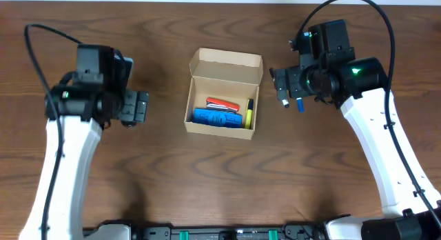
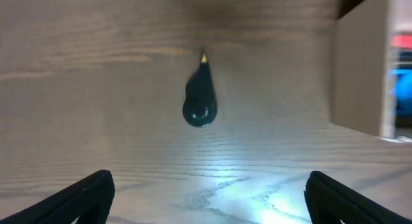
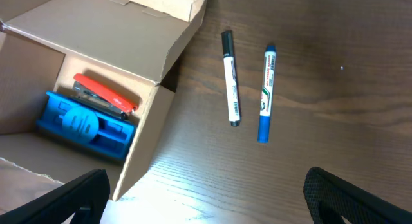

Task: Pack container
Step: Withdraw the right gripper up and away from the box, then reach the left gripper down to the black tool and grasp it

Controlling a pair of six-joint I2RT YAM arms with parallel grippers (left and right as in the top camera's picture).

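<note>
In the open cardboard box (image 1: 226, 65) lie three items (image 1: 220, 117); black marker (image 3: 230, 79), blue marker (image 3: 265, 95) and dark pen (image 2: 200, 98) seemingly await packing, left gripper (image 2: 209, 188) and right gripper (image 3: 206, 188) spread empty.

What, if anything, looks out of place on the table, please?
Nothing looks spilled or damaged. A black-capped marker and a blue marker lie loose on the table beside the open container; a dark pen-like item lies on its other side.

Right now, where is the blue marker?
In the right wrist view the blue marker lies on the table right of the open cardboard box, beside the black-capped marker, touching neither.
</note>
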